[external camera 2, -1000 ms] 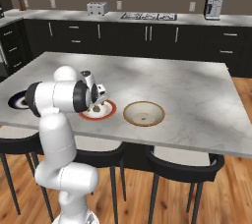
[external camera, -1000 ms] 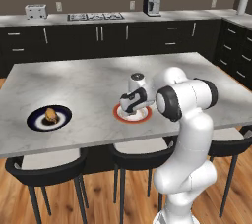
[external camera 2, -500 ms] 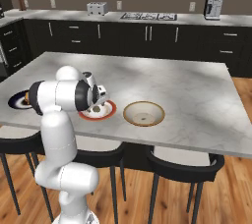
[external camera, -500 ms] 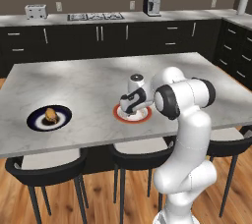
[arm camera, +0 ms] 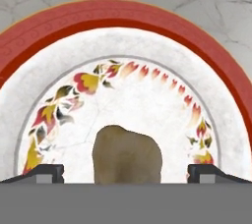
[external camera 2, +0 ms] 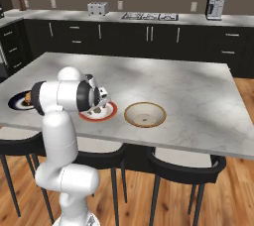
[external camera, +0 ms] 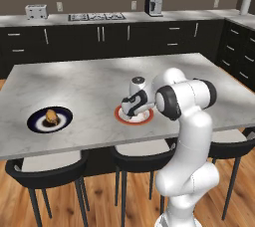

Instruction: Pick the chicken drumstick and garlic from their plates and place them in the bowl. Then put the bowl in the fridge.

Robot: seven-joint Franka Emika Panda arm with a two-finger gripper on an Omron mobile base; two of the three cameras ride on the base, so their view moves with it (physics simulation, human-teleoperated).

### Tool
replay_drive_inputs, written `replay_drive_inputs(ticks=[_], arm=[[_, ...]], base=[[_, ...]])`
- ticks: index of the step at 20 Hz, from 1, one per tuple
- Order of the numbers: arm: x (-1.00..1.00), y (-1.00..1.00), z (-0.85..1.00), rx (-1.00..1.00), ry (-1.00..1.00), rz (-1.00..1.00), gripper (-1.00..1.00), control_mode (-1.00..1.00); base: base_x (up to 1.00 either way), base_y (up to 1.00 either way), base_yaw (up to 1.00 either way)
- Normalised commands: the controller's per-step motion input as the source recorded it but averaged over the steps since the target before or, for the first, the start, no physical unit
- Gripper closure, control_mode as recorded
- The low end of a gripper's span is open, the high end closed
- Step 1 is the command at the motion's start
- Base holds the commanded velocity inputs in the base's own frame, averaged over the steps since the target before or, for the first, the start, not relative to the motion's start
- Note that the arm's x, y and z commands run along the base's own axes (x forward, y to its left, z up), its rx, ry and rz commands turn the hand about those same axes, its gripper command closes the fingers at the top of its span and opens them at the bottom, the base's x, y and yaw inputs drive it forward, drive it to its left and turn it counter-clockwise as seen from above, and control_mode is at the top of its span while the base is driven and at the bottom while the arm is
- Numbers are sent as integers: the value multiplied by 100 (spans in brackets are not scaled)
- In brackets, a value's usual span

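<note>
Straddling the garlic (arm camera: 127, 154) on the red-rimmed plate (arm camera: 123, 21), the gripper (arm camera: 126, 171) gapes wide, holding nothing; bulb's axis seemingly upright.

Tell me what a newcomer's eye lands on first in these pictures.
First, the white arm bent low over the red-rimmed plate near the front edge of the marble island, its gripper with jaws open on either side of the garlic. Next, the chicken drumstick on the navy plate further left along the front edge. Then the beige bowl just right of the red-rimmed plate.
</note>
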Motion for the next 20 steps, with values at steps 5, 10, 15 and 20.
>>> replay_drive_inputs(ticks=[5,10,15,20], arm=[[10,0,-9,1,0,0,-100,-100],[14,0,-5,0,-3,0,-100,-100],[3,1,-11,2,0,0,-100,-100],[0,0,-12,4,1,-1,100,-100]], base=[[0,0,0],[0,0,0],[0,0,0],[0,0,0]])
